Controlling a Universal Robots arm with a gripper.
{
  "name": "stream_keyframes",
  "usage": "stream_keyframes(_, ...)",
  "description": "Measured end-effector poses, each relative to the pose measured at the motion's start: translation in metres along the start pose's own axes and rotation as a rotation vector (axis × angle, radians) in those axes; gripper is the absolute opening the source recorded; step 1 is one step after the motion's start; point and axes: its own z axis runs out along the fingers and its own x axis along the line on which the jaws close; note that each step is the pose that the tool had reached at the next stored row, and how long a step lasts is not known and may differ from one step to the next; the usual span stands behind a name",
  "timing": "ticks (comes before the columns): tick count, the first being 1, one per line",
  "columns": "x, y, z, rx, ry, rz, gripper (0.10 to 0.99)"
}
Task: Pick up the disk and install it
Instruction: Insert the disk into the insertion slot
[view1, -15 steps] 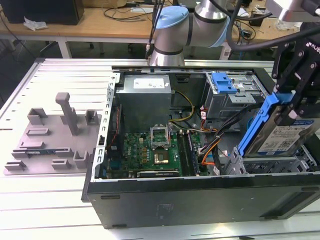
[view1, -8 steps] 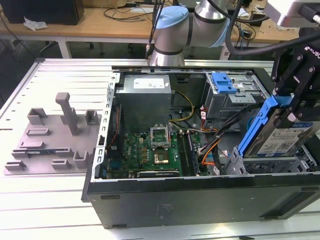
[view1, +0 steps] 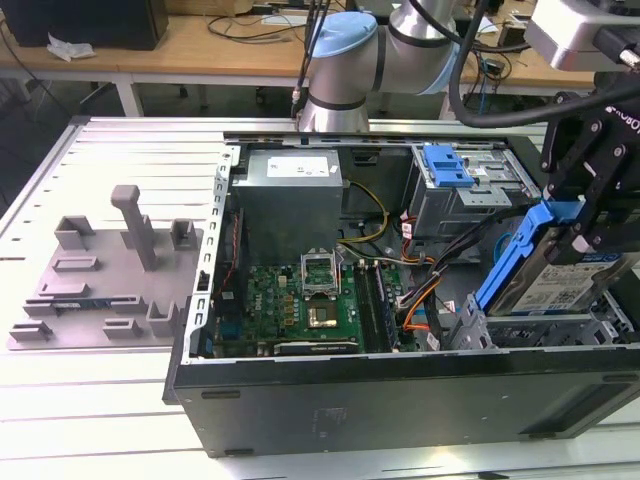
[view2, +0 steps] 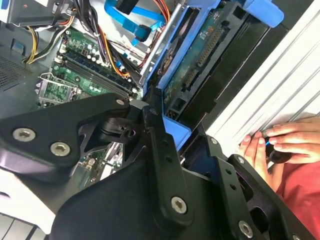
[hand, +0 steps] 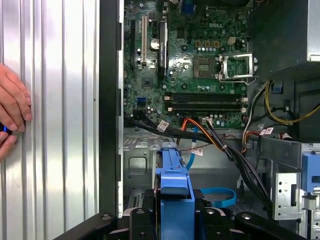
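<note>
The disk (view1: 556, 272), a silver drive with a white and blue label in a bright blue carrier frame, hangs tilted over the drive cage (view1: 540, 325) at the exterior view's right end of the open computer case. My gripper (view1: 580, 222) is shut on its upper blue edge from above. In the second wrist view the disk (view2: 200, 55) shows its green circuit-board underside, and the black fingers (view2: 157, 140) clamp the blue frame. In the first wrist view the blue frame (hand: 174, 182) sticks out from my gripper (hand: 175, 216), pointing into the case above the bay floor.
The case holds a motherboard (view1: 310, 300), a power supply (view1: 290, 190), orange and black cables (view1: 430, 290) and a blue latch (view1: 446, 166) on the rear cage. A grey fixture plate (view1: 110, 270) lies on the slatted table. A person's hand (view2: 280, 145) rests beside the case.
</note>
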Motion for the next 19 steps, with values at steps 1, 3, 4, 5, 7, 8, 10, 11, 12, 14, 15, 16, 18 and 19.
stream_keyframes(1, 0.0007, 0.0, 0.0008, 0.0, -0.0003, 0.0, 0.369)
stream_keyframes(3, 0.0019, 0.0, 0.0016, 0.0, -0.0001, 0.0, 0.369)
stream_keyframes(4, 0.0024, 0.0, 0.0018, 0.0, -0.0001, 0.0, 0.369)
stream_keyframes(5, 0.0034, 0.0, 0.0023, 0.0, 0.0001, 0.0, 0.376)
stream_keyframes(7, 0.004, 0.0, 0.0028, 0.0, -0.0004, 0.0, 0.439)
stream_keyframes(8, 0.0044, 0.0, 0.003, 0.0, -0.0002, 0.0, 0.439)
stream_keyframes(10, 0.005, 0.0, 0.0035, 0.0, -0.0004, 0.0, 0.439)
stream_keyframes(11, 0.005, 0.0007, 0.0036, 0.0, -0.0004, 0.0, 0.439)
stream_keyframes(12, 0.005, 0.0009, 0.0036, 0.0, -0.0004, 0.0, 0.439)
stream_keyframes(14, 0.0051, 0.0012, 0.0036, 0.0, -0.0001, 0.0, 0.439)
stream_keyframes(15, 0.0051, 0.0012, 0.0036, 0.0, -0.0001, 0.0, 0.451)
stream_keyframes(16, 0.0051, 0.0012, 0.0036, 0.0, -0.0003, 0.0, 0.51)
stream_keyframes(18, 0.005, 0.0012, 0.0037, 0.0, -0.0005, 0.0, 0.576)
stream_keyframes(19, 0.0051, 0.0011, 0.0037, 0.0, -0.0004, 0.0, 0.576)
